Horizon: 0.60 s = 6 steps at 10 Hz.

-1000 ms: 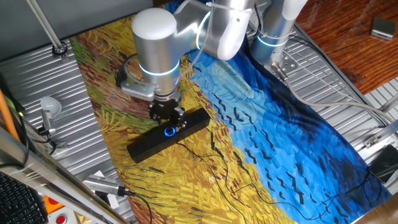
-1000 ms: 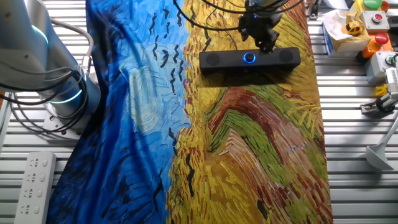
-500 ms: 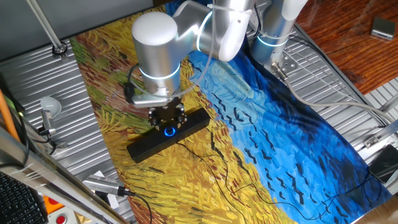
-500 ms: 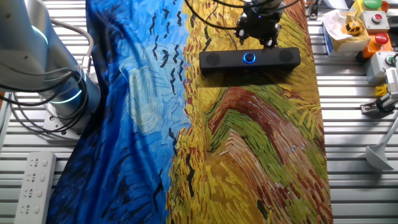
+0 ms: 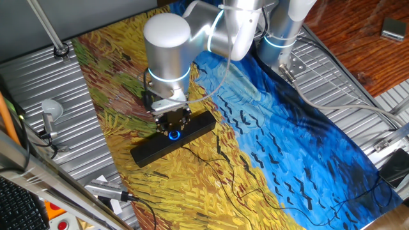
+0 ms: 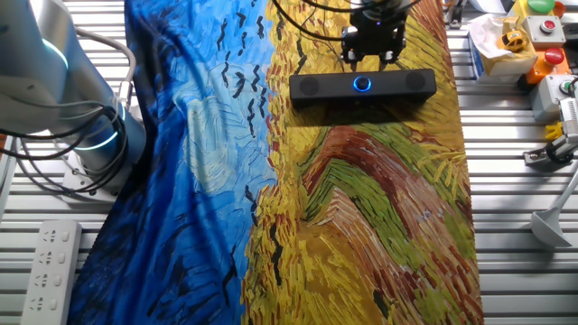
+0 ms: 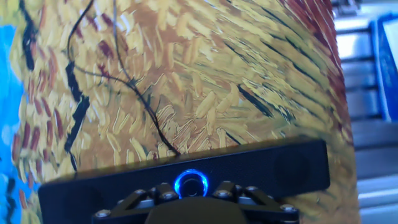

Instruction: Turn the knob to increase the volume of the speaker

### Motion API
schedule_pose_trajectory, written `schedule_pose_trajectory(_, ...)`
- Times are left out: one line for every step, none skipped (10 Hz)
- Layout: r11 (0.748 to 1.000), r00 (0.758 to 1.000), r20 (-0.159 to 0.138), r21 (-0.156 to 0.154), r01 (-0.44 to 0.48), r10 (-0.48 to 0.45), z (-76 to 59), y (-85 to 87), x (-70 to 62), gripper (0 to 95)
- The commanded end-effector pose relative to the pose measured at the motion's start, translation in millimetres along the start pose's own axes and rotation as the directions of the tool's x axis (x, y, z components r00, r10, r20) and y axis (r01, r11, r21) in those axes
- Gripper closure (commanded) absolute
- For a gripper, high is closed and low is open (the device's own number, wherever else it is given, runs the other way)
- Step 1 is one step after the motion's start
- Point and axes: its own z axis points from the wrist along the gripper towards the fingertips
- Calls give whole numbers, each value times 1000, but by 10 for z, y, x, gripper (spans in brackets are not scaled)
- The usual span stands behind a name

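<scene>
Knob [image 7: 191,183], lower centre, on speaker [image 5: 172,138]: small, rigid, probably slick; pinch its rim. Bar looks light, may slide. End effector [image 6: 371,56] directly above; grip state unclear.

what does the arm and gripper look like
The arm is built of fat silver-grey cylindrical links with glowing light-blue rings at the joints, and thin black cables loop beside it. The gripper is small and black, its linkage studded with silver bolts.

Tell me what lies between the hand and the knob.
Nothing shows between them: in the hand view the hand sits right at the knob on the speaker; contact can't be judged.
</scene>
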Motion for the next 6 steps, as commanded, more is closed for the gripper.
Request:
schedule_pose_trajectory(999,999,-19,5,39,-39,-2,-5,-6,570)
schedule_pose_trajectory(998,998,-18,2,57,-57,-2,-5,-6,570)
schedule_pose_trajectory(998,998,-17,0,68,-68,-2,-5,-6,570)
schedule_pose_trajectory(996,996,-17,-3,86,-86,-2,-5,-6,570)
schedule_pose_trajectory(996,996,-16,-5,92,-92,-2,-5,-6,570)
schedule_pose_trajectory(995,995,-17,-14,99,-99,-2,-5,-6,570)
